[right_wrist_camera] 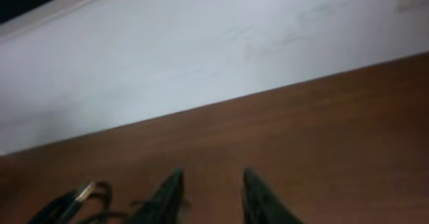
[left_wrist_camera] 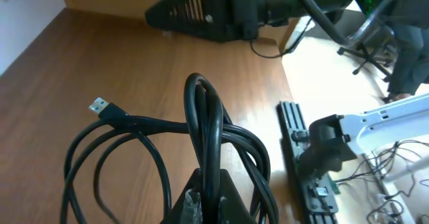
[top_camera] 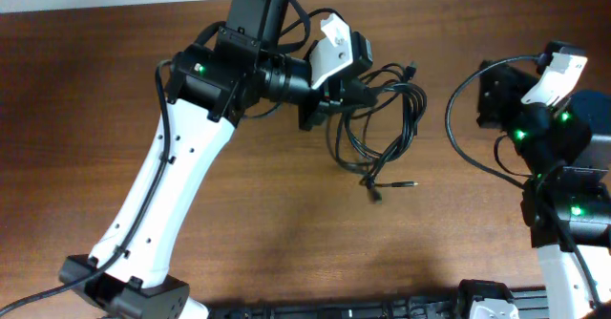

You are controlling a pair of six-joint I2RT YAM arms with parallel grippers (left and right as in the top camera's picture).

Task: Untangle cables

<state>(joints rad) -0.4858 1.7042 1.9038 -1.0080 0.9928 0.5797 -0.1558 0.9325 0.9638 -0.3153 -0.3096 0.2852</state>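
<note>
From above, my left claw (top_camera: 339,97) meets the cables (top_camera: 387,118) held up above the table (top_camera: 286,214), its own camera shows a loop pinched tight, and the right camera shows my right claw (right_wrist_camera: 211,197) spread open, with strands just beside it.

A tangle of black cables (top_camera: 418,104) hangs from my left claw above a brown wooden table.

Left arm (top_camera: 177,180): white link shell, black joint housings, green status LED (top_camera: 200,69), black cable (top_camera: 162,133) routed externally. Right arm (top_camera: 544,138): black joints, three green LEDs (top_camera: 520,134). Right claw (right_wrist_camera: 211,198): black tapered fingers.
</note>
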